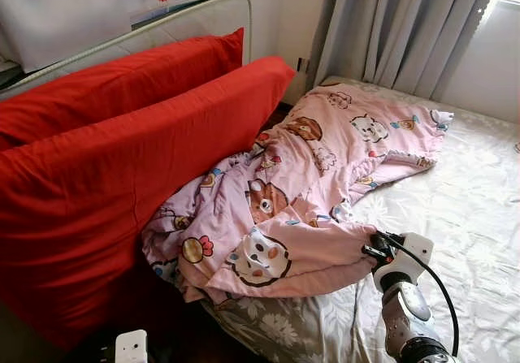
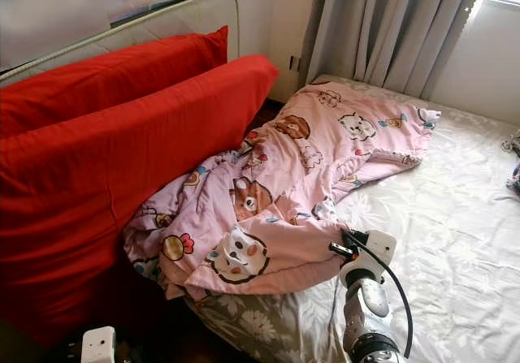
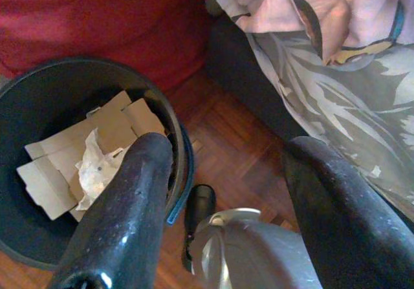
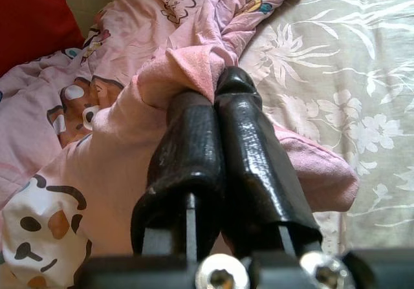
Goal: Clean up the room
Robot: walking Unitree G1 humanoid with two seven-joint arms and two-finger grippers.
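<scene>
A pink cartoon-print blanket point(image 1: 309, 184) lies crumpled across the bed, from the red pillows to the far side. My right gripper point(image 1: 375, 246) is at the blanket's near edge. In the right wrist view its fingers point(image 4: 194, 134) are pressed together, shut on a fold of the pink blanket point(image 4: 184, 66). My left gripper point(image 3: 229, 153) hangs low beside the bed, open, with nothing between its fingers. Below it stands a black bin point(image 3: 52, 85) holding pieces of cardboard point(image 3: 110, 130) and crumpled paper point(image 3: 94, 169).
Two long red pillows point(image 1: 122, 160) lean against the metal headboard rail point(image 1: 162, 22) on the left. The bed has a grey floral sheet point(image 1: 463, 217). Grey curtains point(image 1: 398, 30) hang behind. Dark wooden floor point(image 3: 226, 140) runs between the bin and the bed.
</scene>
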